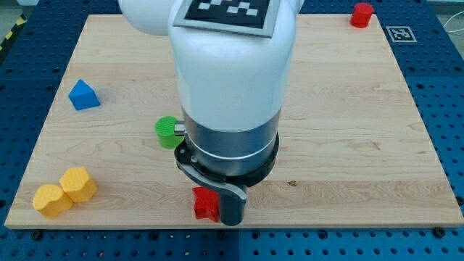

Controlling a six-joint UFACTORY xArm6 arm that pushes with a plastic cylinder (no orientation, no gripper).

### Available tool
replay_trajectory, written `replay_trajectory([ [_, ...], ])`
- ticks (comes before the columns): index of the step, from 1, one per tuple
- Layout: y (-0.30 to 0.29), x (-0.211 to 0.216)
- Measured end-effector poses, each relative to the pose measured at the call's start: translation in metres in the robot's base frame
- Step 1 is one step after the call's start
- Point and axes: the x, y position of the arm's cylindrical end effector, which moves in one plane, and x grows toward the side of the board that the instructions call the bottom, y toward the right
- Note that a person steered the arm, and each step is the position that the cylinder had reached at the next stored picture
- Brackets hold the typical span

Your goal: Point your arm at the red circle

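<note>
Nearest me, a red angular block [206, 204] sits at the near edge of the pale wooden board [348, 130], touching the dark bracket under my arm's white housing [232, 80]. My tip is visible beneath that housing, just above the board to the right of the red angular block. The red round cylinder block [362, 14] stands far right, well apart. A green cylinder [167, 132] peeks out left of the arm.

Your arm's white housing [232, 80] runs off the view's top and blocks the bench [348, 145] centre; the tip is visible beneath it, just above the board to the right of the lower red block. It overlaps the green block [167, 131] and the lower red block [206, 204], leaving their shapes partly visible.
</note>
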Motion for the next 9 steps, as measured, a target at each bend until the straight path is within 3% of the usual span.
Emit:
replay_trajectory([
  [2, 0.029, -0.018],
  [4, 0.114, -0.072],
  [8, 0.134, -0.361],
  [9, 0.161, -0.427],
])
